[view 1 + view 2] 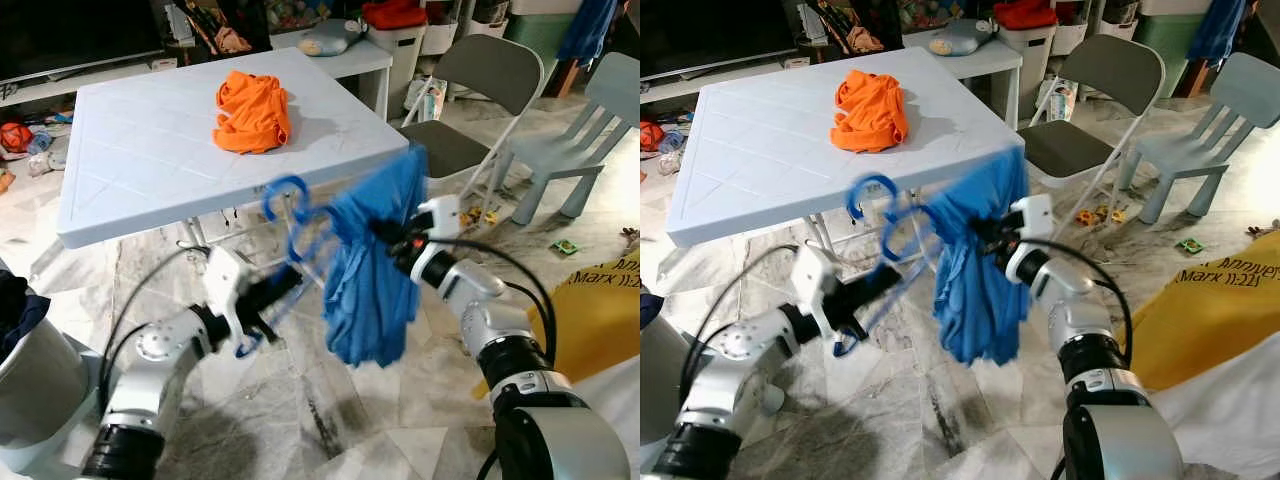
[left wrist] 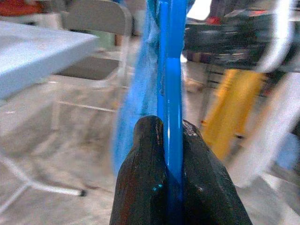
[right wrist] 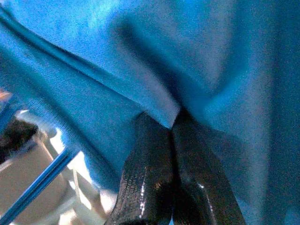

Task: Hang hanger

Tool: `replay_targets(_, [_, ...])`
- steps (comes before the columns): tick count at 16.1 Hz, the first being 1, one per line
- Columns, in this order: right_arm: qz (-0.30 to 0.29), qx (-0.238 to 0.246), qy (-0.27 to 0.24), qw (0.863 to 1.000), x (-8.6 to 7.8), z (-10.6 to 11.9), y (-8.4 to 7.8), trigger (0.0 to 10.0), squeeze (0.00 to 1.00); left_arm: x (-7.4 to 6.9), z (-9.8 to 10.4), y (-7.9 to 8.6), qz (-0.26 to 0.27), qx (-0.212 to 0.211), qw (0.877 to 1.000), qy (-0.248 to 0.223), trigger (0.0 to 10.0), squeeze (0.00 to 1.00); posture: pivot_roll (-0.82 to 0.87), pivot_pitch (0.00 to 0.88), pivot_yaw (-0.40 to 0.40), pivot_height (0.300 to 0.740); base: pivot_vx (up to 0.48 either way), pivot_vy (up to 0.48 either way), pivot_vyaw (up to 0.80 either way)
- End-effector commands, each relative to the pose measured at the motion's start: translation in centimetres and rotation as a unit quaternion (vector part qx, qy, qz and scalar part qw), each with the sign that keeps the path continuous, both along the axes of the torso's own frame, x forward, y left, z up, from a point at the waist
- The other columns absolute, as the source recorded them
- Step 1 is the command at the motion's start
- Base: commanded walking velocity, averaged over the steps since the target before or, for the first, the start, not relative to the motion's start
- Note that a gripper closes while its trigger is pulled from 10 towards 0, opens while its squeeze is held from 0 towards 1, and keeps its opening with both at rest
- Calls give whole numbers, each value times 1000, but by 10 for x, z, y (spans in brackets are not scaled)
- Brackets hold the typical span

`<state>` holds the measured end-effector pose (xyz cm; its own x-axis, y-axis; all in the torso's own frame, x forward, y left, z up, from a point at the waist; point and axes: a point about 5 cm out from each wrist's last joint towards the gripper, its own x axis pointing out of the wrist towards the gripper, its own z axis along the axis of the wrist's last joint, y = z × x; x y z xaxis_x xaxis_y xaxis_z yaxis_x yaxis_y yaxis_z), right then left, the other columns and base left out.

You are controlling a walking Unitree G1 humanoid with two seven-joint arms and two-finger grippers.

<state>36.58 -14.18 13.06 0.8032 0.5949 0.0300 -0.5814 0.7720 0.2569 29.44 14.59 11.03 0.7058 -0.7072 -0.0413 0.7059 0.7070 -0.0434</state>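
head stereo pair looks down, both share white table (image 1: 150,150); wrist cams v. close along fingers

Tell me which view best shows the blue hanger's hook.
The left eye view: the blue hanger shows its curved hook whole left of the blue garment, between the left gripper and right gripper. The right eye view shows it blurred. The left wrist view shows just a straight bar clamped between the fingers; the right wrist view mostly shows cloth.
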Motion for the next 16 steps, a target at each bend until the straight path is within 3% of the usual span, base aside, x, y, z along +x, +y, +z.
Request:
replay_targets(1, [-3,22,-36,999,6,20,-1,0,0,6,8,8,24,0,999,-23,0,0,-66,0,33,740,0,0,0])
replay_targets(5, [-28,51,-67,996,14,44,-12,0,0,4,-10,17,65,28,997,9,0,0,-73,0,35,740,0,0,0])
replay_targets(7, [-48,53,-94,993,20,62,-9,0,0,-8,-24,15,45,51,997,36,0,0,-75,0,33,740,0,0,0])
replay_targets(8, [-65,43,-107,991,24,71,-7,0,0,-18,-28,12,8,68,997,40,0,0,-73,0,30,740,0,0,0])
replay_targets(9, [-84,28,-110,990,27,74,-7,0,0,-26,-28,11,-17,68,996,49,0,0,-73,0,30,740,0,0,0])
replay_targets(10, [-128,-15,-112,985,31,77,-9,0,0,-41,-27,11,-62,61,994,69,0,0,-67,0,26,740,0,0,0])
replay_targets(12, [-161,-20,-116,980,35,81,-12,0,0,-53,-28,15,-88,62,990,90,0,0,-53,0,18,740,0,0,0])
replay_targets(13, [-183,-49,-113,975,36,80,-14,0,0,-59,-30,17,-101,71,988,97,0,0,-50,0,15,740,0,0,0])
replay_targets(15, [-237,-115,-102,959,38,71,-25,0,0,-66,-31,22,-97,79,986,108,0,0,-43,0,8,740,0,0,0])
replay_targets(16, [-280,-145,-90,945,38,66,-37,0,0,-67,-29,26,-76,81,988,104,0,0,-41,0,6,740,0,0,0])
